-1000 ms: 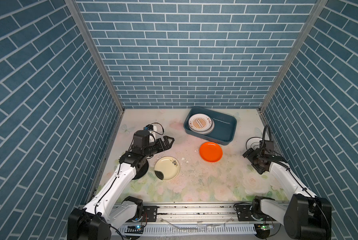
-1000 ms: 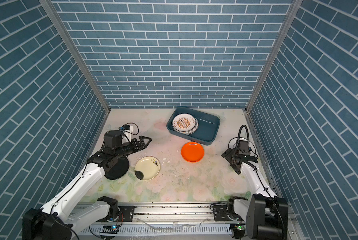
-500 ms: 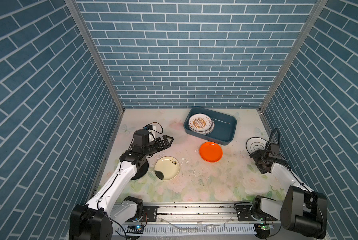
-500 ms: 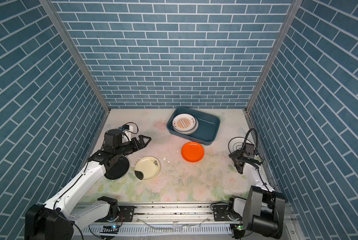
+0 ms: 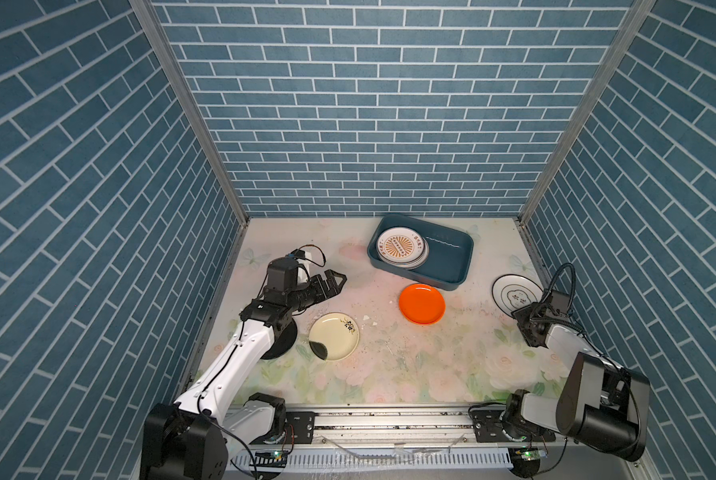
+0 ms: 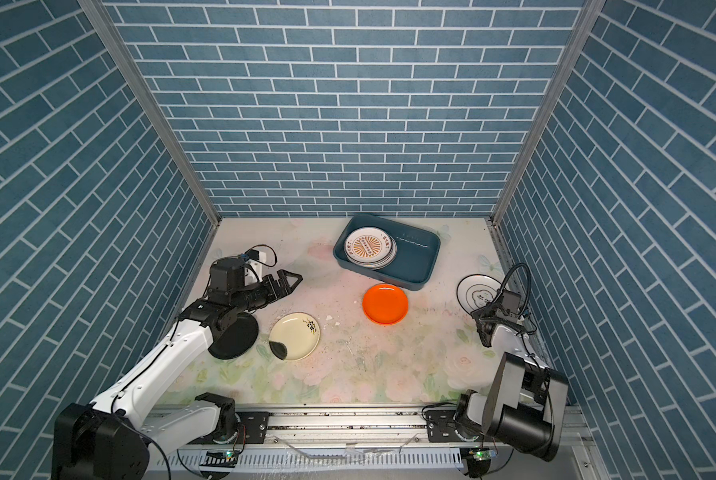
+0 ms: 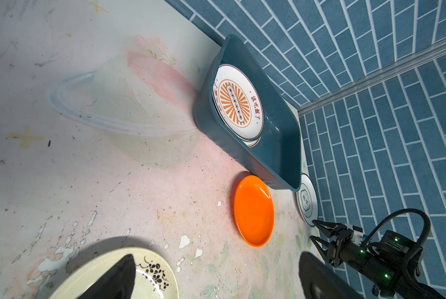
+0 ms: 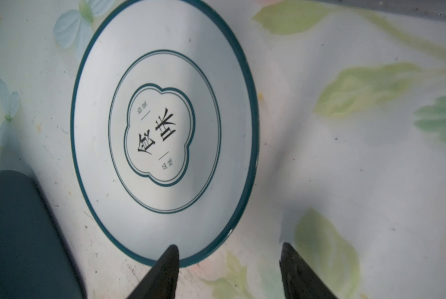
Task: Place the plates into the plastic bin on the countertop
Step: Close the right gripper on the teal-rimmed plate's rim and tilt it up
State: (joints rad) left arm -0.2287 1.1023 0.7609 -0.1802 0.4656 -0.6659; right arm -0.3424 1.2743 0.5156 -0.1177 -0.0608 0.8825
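Right claw (image 8: 229,249) spread, empty, one tip over rim of clover plate (image 8: 162,132). Plate lies flat on worktop (image 5: 410,365), just beside bin (image 5: 460,270).

Left claw (image 5: 334,281) spread, empty, above worktop.

Done: plate stack (image 5: 402,247) in bin, sunburst on top.

Left outside: clover plate, orange plate (image 5: 422,303), cream plate (image 5: 335,334), black plate (image 6: 238,338).

Likely past halfway.

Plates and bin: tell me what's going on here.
Plates are being cleared into the blue bin, which already holds a stack of plates at one end. The right gripper, jaws apart, sits at the edge of the white plate on the right side, not gripping it yet. The left gripper is open and empty, near the cream plate and black plate. The orange plate lies on the countertop beside the bin.
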